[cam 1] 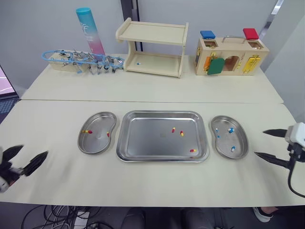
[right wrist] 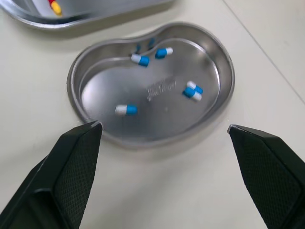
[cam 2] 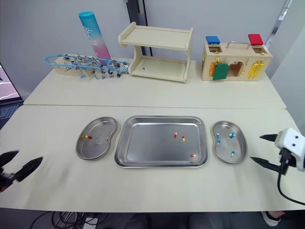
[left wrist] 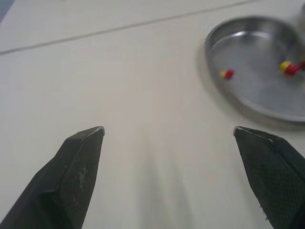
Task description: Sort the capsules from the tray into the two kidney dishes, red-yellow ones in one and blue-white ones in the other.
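Capsules [cam 1: 181, 133] in tray [cam 1: 143, 140], beige table [cam 1: 143, 95], grey wall [cam 1: 38, 24]

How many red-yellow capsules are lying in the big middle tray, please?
3 red-yellow capsules: two close together right of centre in the tray, one by its near right corner. None seems hidden.

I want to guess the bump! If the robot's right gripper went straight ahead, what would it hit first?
Probably the near rim of the shiny steel kidney-shaped dish holding blue-and-white capsules, right ahead of the open right gripper. Its height is unclear, so it might pass over.
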Available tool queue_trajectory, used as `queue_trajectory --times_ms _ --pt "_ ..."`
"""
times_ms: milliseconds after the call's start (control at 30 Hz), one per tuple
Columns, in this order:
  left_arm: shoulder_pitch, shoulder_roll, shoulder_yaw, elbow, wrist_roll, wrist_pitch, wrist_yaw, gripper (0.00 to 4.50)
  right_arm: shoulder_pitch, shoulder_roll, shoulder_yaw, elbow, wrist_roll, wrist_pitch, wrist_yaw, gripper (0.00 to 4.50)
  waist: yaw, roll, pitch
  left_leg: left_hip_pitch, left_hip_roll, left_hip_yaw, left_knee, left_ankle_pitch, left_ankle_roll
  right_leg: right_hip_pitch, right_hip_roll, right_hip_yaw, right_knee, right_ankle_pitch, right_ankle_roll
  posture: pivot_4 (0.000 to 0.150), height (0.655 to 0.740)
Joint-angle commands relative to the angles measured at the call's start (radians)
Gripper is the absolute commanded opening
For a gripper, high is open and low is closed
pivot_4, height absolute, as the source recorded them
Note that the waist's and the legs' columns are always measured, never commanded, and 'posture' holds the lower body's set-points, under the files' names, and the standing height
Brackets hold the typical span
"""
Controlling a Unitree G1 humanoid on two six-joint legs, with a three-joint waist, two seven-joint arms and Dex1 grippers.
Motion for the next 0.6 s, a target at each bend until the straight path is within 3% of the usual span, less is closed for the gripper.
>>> queue_trajectory --times_ms 33,600 --pt "0.041 0.004 0.044 0.083 0.027 -0.049 -0.020 4.50 0.045 -0.013 -0.063 0.016 0.018 -0.010 0.031 4.47 0.000 0.000 0.000 0.000 0.000 0.000 0.000 0.000 0.000 0.000 0.000 0.000 0.000 0.000 0.000 0.150 0.7400" --pt "0.050 -0.015 0.029 0.146 0.012 -0.073 -0.078 4.50 0.059 -0.007 -0.046 0.000 0.033 0.029 0.025 4.47 0.000 0.000 0.000 0.001 0.000 0.000 0.000 0.000 0.000 0.001 0.000 0.000 0.001 0.000 0.000 0.150 0.7400"
